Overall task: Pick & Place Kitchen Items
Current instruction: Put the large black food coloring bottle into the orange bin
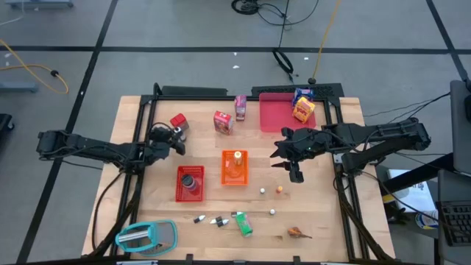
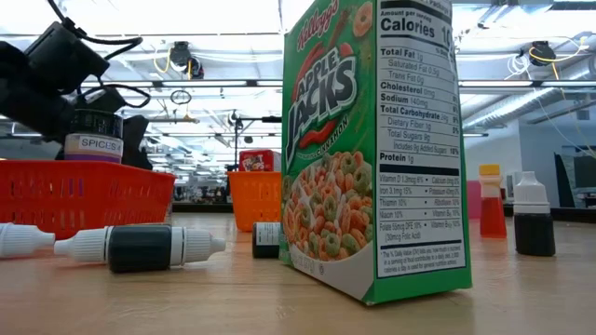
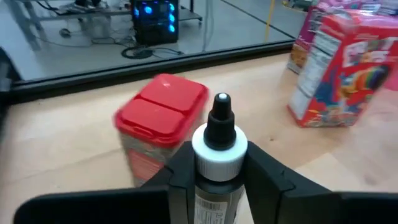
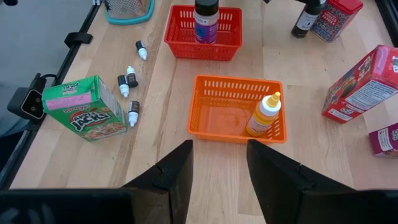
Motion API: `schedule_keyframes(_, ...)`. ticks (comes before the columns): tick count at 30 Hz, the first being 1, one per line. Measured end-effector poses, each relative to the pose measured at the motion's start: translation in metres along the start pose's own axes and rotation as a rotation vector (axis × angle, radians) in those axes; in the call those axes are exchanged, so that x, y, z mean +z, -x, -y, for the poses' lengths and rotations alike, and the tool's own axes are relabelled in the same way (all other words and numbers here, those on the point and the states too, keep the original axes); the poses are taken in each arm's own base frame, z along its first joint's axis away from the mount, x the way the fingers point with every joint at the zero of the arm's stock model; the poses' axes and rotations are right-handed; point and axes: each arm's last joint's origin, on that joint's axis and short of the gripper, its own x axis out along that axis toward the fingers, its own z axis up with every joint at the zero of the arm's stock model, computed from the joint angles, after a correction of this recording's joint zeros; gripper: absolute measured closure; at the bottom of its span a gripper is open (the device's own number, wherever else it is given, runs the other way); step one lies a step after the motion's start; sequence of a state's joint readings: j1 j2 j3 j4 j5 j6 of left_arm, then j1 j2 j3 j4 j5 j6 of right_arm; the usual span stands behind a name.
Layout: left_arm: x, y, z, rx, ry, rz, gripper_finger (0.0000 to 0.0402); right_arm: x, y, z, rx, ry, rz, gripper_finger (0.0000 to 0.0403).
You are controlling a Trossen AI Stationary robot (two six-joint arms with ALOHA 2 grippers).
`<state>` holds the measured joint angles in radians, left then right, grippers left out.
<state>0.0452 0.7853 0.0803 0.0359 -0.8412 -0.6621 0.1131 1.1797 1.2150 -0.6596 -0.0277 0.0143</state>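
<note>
Left wrist view gives us the clearest look at the left gripper (image 3: 221,180): its two dark fingers sit closed against the sides of a small dark bottle (image 3: 217,155) with a white collar and black tip, held upright between them. Just beyond it stands a red-lidded container (image 3: 158,127), and farther off a red cereal carton (image 3: 339,68). From above we place this gripper near the table's left side, beside the red-lidded container. The right gripper (image 1: 294,163) hangs over the table right of the orange bin (image 1: 234,168), and in its wrist view we see its fingers (image 4: 174,171) parted with only bare wood between them. The orange bin holds a yellow squeeze bottle (image 4: 264,115); the red bin (image 1: 190,183) holds a dark spice can (image 4: 206,18). On the flat pink tray (image 1: 276,114) we find a blue carton (image 1: 302,94) and a yellow carton (image 1: 304,110). A green cereal box (image 4: 84,112) lies near the front edge with tiny bottles (image 4: 129,81) scattered beside it, and small upright bottles sit past the orange bin. The wooden table (image 1: 324,213) stands on a grey floor with cables; the low view looks into a workshop with ceiling lights.
</note>
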Motion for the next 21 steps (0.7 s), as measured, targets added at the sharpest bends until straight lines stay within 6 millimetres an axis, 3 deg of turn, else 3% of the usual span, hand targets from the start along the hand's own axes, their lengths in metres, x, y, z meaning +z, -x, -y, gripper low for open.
schedule_keyframes(7,0.012,0.001,0.01,-0.097,-0.017,0.025,0.0312,-0.01,-0.009,0.0,0.0,-0.001,-0.03,0.0261)
schedule_keyframes(16,0.057,0.011,0.035,-0.234,-0.036,0.084,0.0313,-0.011,-0.011,0.0,0.0,-0.001,-0.023,0.0261)
schedule_keyframes(21,0.081,0.02,0.049,-0.396,-0.012,0.083,0.0313,-0.01,-0.011,0.0,-0.001,0.0,-0.014,0.0261)
